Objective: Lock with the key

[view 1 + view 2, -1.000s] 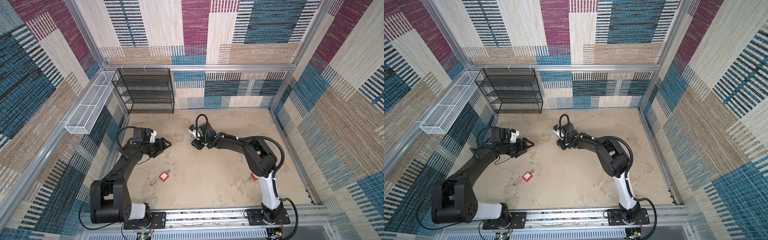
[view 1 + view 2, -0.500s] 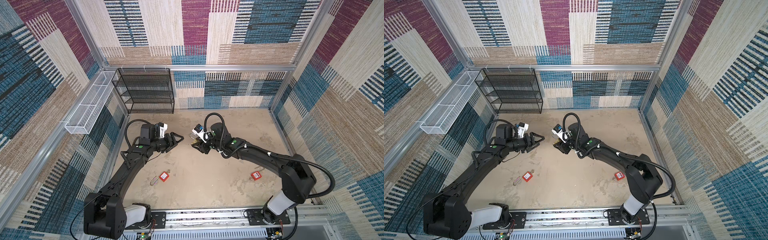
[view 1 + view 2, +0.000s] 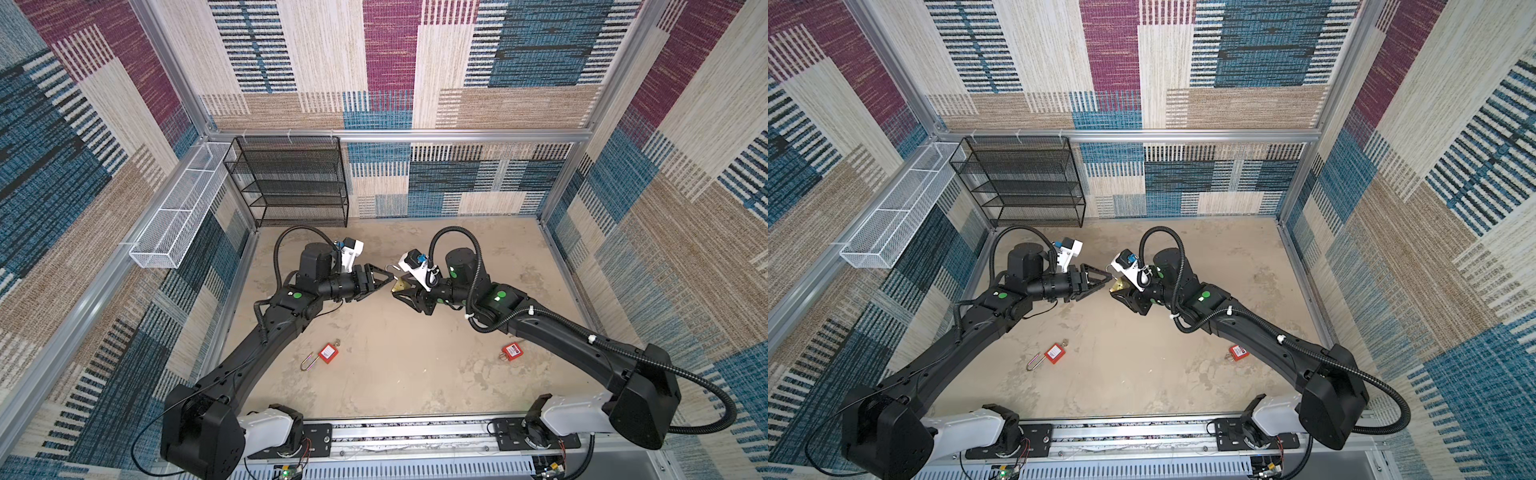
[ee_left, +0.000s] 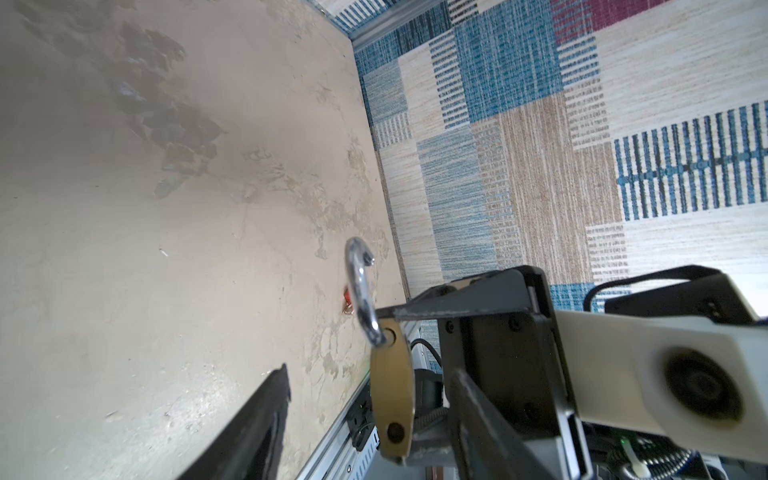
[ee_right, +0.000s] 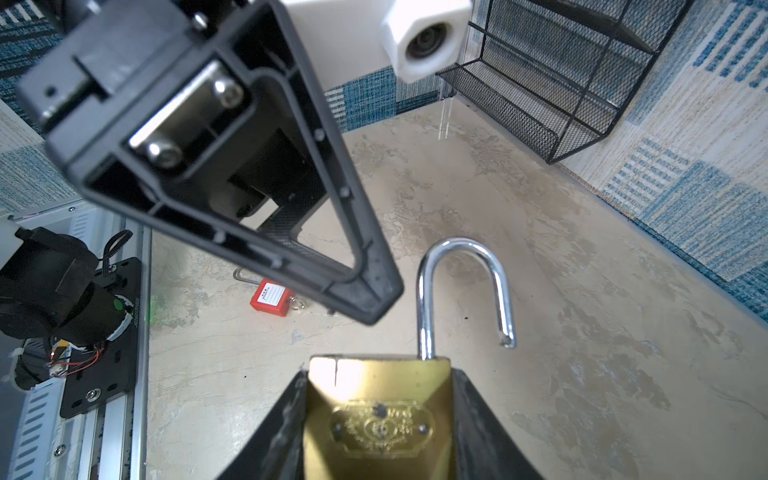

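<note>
We see the right gripper [image 5: 378, 374] clamped on the body of a squat brass padlock [image 5: 378, 419]. Its two black fingers [image 5: 274, 432] press flat against the padlock's left and right sides at the bottom centre of the right wrist view. The padlock's polished steel shackle [image 5: 461, 246] is open: one leg sits in the body, and the free end hangs clear, out past the body's right corner. In both top views the brass padlock [image 3: 400, 284] [image 3: 1119, 284] sits just below the middle of the frame, raised off the beige mottled tabletop [image 3: 415, 374]. The left gripper [image 3: 390, 279] reaches in from the left, its tips right beside the padlock. In the left wrist view both of its fingers [image 4: 257, 424] show, at the bottom and well apart, so its jaws are parted. We see nothing in their hold. A red padlock [image 3: 328, 353] with a long thin shackle lies on the tabletop below and left of centre, with a small metal ring [image 5: 297, 304] at its corner. A second red padlock [image 3: 512, 351] lies at the lower right, just beside the right arm. A black wire-mesh shelf rack [image 3: 291, 183] stands against the back wall at the upper left. A white wire-mesh basket [image 3: 178, 212] hangs on the left wall.
</note>
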Robot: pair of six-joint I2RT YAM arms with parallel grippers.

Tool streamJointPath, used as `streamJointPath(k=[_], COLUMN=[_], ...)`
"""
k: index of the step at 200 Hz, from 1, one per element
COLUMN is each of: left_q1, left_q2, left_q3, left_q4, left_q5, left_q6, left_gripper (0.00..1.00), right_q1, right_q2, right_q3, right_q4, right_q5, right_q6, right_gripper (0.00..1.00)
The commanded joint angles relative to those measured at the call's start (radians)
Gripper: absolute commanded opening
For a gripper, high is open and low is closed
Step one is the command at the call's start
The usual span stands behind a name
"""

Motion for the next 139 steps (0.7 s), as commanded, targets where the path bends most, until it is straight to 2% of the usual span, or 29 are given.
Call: streamJointPath(k=[1,34,76,89,139], left_q1=[-0.023,-0.041,-0.054,-0.055,-0.057], left_q2=[0.015,0.026,0.041,0.042,0.052], left_q3=[0.015,0.005,0.002,0.006,0.007], left_q4=[0.056,0.066,0.08,0.08,0.093], left_q5=[0.021,0.021,0.031,0.028,0.028], left_q6=[-0.044,-0.045,-0.062,-0.062,-0.062], left_gripper=[0.61,0.57,0.46,0.46,0.18], right_q1=[0.002,0.002,0.002,0.002,0.002], right_q2=[-0.014,-0.009,0.007,0.015,0.03], right_q3=[0.008,0.014,0.026,0.031,0.032], right_q4=[0.024,0.026,0.05,0.055,0.083], right_q5=[0.023,0.014,0.03,0.032,0.035], right_q6=[-0.028,-0.044,-0.077,-0.09,-0.123], right_gripper=[0.44,0.43,0.43,0.43,0.41])
